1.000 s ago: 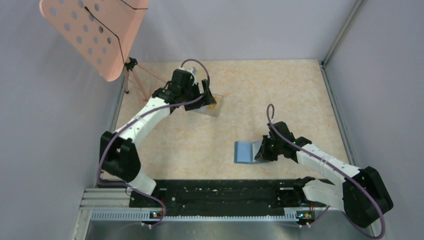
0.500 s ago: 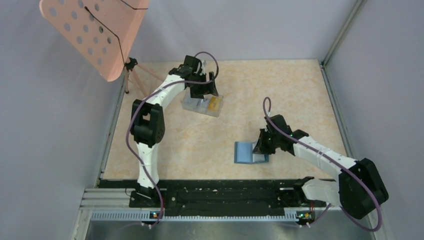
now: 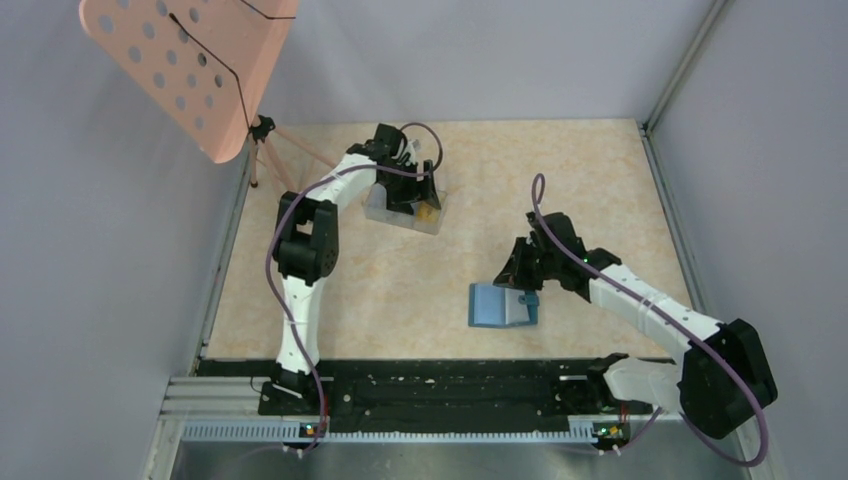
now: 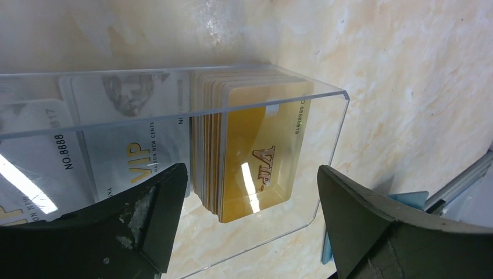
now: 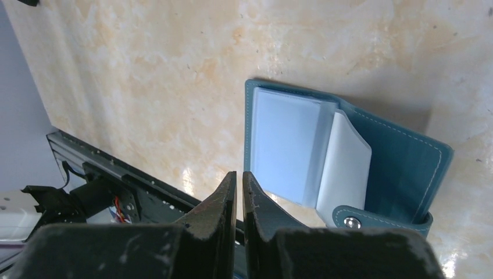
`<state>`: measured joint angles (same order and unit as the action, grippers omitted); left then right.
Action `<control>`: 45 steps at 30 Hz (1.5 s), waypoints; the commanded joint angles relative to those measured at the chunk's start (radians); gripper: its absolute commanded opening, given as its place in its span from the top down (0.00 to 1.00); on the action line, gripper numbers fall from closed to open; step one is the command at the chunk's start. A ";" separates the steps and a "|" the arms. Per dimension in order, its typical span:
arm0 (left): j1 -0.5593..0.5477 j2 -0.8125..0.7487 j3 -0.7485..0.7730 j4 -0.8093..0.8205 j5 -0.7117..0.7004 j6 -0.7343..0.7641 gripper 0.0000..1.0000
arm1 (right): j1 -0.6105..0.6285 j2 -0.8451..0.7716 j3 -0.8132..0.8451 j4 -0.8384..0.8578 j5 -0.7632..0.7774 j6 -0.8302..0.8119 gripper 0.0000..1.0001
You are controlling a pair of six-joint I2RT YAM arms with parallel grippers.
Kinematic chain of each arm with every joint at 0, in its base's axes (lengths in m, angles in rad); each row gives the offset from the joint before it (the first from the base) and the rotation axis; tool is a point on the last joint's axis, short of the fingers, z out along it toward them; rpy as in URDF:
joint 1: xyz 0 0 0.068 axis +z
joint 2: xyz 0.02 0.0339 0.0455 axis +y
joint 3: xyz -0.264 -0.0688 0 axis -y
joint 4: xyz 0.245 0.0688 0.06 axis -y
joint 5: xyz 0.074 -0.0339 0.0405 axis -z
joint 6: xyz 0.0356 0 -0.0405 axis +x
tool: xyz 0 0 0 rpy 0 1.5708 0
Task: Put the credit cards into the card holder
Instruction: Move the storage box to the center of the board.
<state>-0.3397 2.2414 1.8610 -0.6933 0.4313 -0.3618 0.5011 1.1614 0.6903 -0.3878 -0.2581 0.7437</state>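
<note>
My left claw point(image 4: 251, 171) has dropped to the box point(image 4: 116, 116); my right claw point(image 5: 239, 174) has lifted off the holder point(image 5: 407, 157). Left gapes wide, straddling the gold cards point(image 4: 261, 133) in the box, gripping nothing. Right is pinched nearly closed, empty, above the holder lying open on the table point(image 5: 145, 87).

Gold card point(image 4: 256, 157) reads VIP (grey card point(image 4: 116, 139) perhaps NO.8888).
</note>
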 commanded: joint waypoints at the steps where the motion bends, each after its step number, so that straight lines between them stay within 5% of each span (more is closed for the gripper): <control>1: 0.000 0.001 -0.024 0.007 0.139 0.005 0.12 | -0.003 0.038 0.068 0.042 -0.023 0.000 0.92; 15: -0.012 -0.157 -0.378 0.230 0.288 -0.189 0.14 | -0.003 0.192 0.173 0.109 -0.077 -0.027 0.92; 27: -0.085 -0.346 -0.653 0.393 0.182 -0.389 0.14 | -0.005 0.325 0.279 0.103 -0.114 -0.061 0.92; 37: -0.094 -0.339 -0.527 0.147 0.004 -0.208 0.05 | -0.008 0.417 0.357 0.092 -0.125 -0.076 0.88; 45: -0.094 -0.322 -0.420 0.088 0.034 -0.121 0.09 | -0.009 0.509 0.433 0.121 -0.154 -0.057 0.70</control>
<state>-0.4320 1.9072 1.3838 -0.5591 0.4450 -0.5446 0.5007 1.6333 1.0538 -0.3012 -0.3904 0.6846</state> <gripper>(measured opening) 0.934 0.263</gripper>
